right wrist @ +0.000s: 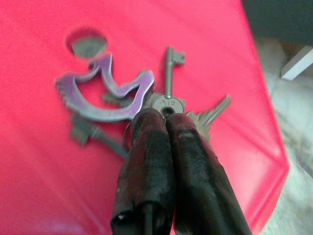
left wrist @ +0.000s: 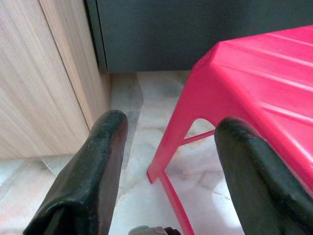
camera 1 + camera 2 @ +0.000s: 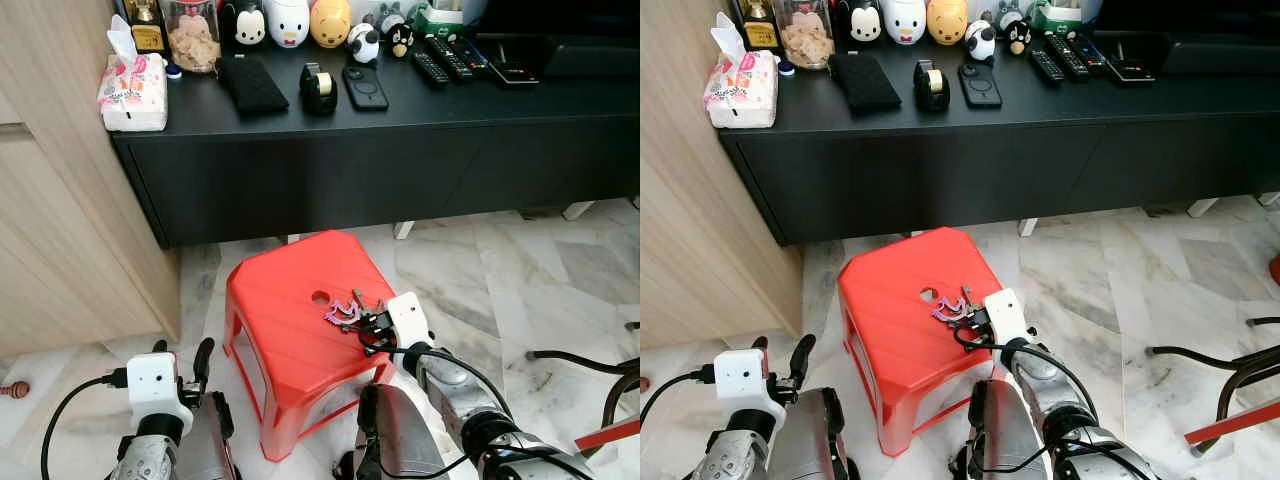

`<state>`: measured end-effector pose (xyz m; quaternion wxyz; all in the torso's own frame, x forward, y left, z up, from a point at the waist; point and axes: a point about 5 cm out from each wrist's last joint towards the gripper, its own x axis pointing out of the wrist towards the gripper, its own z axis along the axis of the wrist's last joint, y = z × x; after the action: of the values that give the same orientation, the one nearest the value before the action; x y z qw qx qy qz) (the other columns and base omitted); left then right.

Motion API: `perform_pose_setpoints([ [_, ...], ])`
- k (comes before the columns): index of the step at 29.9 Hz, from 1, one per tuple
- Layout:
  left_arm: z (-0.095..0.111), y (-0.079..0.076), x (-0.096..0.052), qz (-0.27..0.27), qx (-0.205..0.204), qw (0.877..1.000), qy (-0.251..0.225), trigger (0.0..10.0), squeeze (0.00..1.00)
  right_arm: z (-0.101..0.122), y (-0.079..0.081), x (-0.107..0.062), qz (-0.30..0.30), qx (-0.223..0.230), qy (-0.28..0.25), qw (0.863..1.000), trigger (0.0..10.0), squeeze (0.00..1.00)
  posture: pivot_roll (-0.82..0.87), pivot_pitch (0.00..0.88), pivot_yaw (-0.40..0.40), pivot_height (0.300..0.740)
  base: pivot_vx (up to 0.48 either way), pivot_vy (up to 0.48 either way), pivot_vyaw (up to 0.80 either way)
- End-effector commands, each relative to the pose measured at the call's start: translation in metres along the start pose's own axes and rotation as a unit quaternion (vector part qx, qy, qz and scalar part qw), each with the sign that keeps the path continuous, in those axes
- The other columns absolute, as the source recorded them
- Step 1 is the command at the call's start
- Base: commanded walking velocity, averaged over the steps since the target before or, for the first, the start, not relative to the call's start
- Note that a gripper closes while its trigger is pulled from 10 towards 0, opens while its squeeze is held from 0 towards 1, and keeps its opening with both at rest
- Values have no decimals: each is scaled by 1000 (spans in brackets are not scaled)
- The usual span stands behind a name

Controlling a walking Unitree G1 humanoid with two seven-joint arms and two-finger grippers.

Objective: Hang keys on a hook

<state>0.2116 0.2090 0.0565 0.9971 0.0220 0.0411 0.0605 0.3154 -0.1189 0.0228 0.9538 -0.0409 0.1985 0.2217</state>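
Right end effector [image 1: 164,120] pinched closed, arm extended; left end effector [image 2: 168,147] spread wide.

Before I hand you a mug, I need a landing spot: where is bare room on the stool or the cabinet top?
The red stool is bare on its near and left part; the keys and right gripper, jaws shut on them, crowd the far right by its hole. The black cabinet top is bare along its right front edge, crowded at the back and left with figurines, remotes and tissue pack.
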Motion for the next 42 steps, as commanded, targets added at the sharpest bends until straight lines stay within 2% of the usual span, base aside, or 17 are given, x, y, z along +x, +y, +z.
perform_pose_setpoints([
  [1, -3, -3, 0, -6, 2, 1000, 3, 10000, 0, 21, -6, 3, -14, 6, -48, 999, 0, 0, 78, 153, -144, 568, 0, 0, 0],
  [2, -3, -3, 1, -6, 2, 1000, 2, 10000, 0, 33, -8, 4, -18, 13, -77, 997, 0, 0, 77, 146, -143, 568, 0, 0, 0],
  [4, -3, -3, 2, -6, 2, 1000, 2, 10000, 0, 36, -9, 4, -19, 15, -86, 996, 0, 0, 77, 145, -143, 568, 0, 0, 0],
  [11, -2, -2, 9, -7, 4, 1000, -2, 10000, 0, 73, -14, 3, -20, 40, -187, 981, 0, 0, 71, 117, -136, 568, 0, 0, 0],
  [19, 0, 0, 18, -8, 6, 1000, -8, 10000, 0, 84, -15, -4, -13, 38, -230, 972, 0, 0, 72, 83, -134, 568, 0, 0, 0],
  [27, 0, 4, 25, -3, 6, 1000, -13, 10000, 0, 80, -26, -34, -39, 52, -272, 960, 0, 0, 59, 41, -126, 568, 0, 0, 0],
  [28, -1, 4, 25, -3, 5, 1000, -13, 10000, 0, 79, -28, -37, -49, 52, -272, 960, 8431, 0, 58, 40, -125, 568, 0, 0, 0],
  [29, -1, 4, 26, -3, 5, 1000, -13, 10000, 0, 78, -29, -39, -56, 54, -272, 959, 10000, 0, 57, 35, -124, 568, 0, 0, 0],
  [33, -1, 2, 29, -6, 1, 1000, -16, 10000, 0, 76, -34, -46, -90, 84, -276, 953, 10000, 0, 55, 24, -120, 568, 0, 0, 0],
  [42, 1, 3, 33, -6, 1, 1000, -23, 10000, 0, 83, -29, -45, -88, 97, -275, 952, 10000, 0, 68, 4, -120, 568, 0, 0, 0],
])
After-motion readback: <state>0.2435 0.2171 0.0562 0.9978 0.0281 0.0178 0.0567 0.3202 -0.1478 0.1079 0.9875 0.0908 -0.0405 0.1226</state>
